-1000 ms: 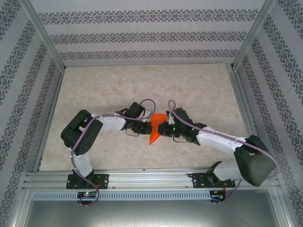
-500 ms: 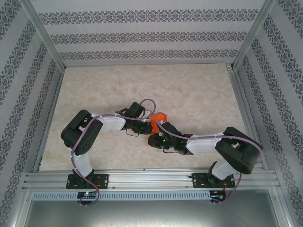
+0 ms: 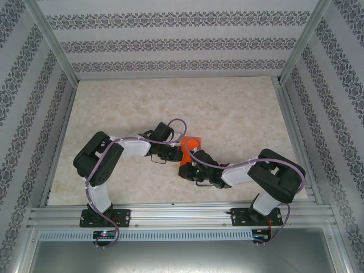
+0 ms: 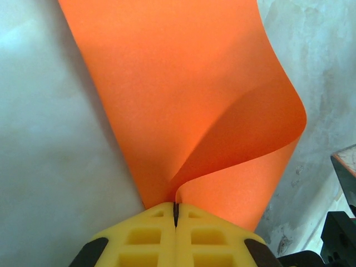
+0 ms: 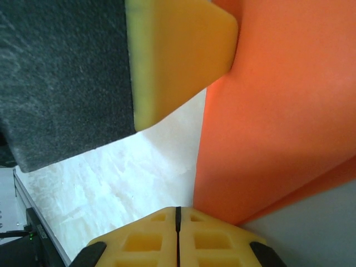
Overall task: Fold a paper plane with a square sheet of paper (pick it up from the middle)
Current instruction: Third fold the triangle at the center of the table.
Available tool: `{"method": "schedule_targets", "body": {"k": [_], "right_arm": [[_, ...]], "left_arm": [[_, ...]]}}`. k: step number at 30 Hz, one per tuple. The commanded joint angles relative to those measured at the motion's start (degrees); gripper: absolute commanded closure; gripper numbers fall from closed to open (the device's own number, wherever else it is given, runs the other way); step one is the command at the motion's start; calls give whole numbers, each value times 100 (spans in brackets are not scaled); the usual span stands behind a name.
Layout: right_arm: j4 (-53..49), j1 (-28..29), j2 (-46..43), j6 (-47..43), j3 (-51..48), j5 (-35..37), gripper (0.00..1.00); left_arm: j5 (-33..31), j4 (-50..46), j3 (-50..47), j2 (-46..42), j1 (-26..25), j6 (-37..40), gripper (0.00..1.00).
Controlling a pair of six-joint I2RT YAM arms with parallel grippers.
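- The left gripper (image 4: 175,207) is clamped shut on the sheet of paper (image 4: 183,83), at the spot where its flat part and its curled part meet. A sideways pull from the other arm could tear the thin sheet at that pinch or drag it free.
- The right gripper (image 5: 178,211) has its jaws pressed together just beside the sheet's edge. I cannot tell whether any paper is caught between them. If it presses down off-line, the crease would likely set crooked.
- The two grippers sit very close together, so a bump between them seems a real risk.
- The sheet is bright orange and plain. One side is curled up and over into a soft loop, not pressed into a sharp crease.
- It is near the middle of the table (image 3: 239,108), between the two grippers. I cannot tell whether its far part rests flat.
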Motion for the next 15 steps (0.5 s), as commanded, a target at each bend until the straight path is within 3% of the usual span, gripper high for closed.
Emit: {"method": "schedule_targets", "body": {"k": [1,7,15], "right_arm": [[-198,4,-190,22,-92,73,93],[-819,-273,-1091,-246,40,139,92],[-557,-549,-693,-264,62,-89,92]], "left_arm": [[-150,-306,-99,281,22,207,98],[-148,-285,-130,287,22,220,98],[-74,-262,-99,350,22,217,98]]}}
